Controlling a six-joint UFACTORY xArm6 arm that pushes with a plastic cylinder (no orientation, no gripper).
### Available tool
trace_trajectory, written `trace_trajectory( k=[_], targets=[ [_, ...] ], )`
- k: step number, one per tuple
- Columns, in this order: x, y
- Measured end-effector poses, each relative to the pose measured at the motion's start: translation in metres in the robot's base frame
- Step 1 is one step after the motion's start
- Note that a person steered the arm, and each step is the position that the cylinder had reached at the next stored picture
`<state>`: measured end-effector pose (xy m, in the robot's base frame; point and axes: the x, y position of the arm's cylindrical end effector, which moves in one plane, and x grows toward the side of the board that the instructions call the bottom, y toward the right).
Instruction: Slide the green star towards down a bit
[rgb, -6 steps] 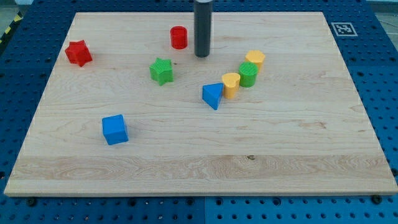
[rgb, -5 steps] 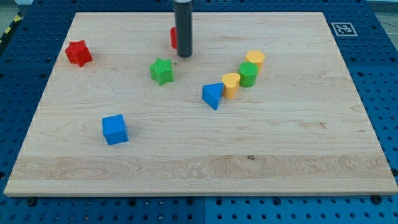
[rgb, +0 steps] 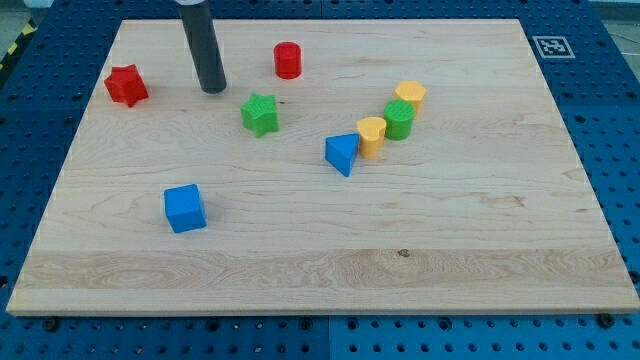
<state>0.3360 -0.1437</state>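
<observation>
My tip (rgb: 213, 90) rests on the surface (rgb: 480, 250) up-left of the green star (rgb: 260, 114), not touching; no gripper shows, and a downward push needs it directly above.

1 camera; high, angled down over wooden board (rgb: 480, 240); whole board in frame

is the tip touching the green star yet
Apart. The camera view shows bare wood between my tip and the green star; the tip sits up and to the view's left of it.
</observation>
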Motion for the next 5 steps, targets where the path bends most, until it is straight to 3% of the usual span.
trace_trajectory(
  k=[5],
  targets=[
    [0.048,0.038]
  ],
)
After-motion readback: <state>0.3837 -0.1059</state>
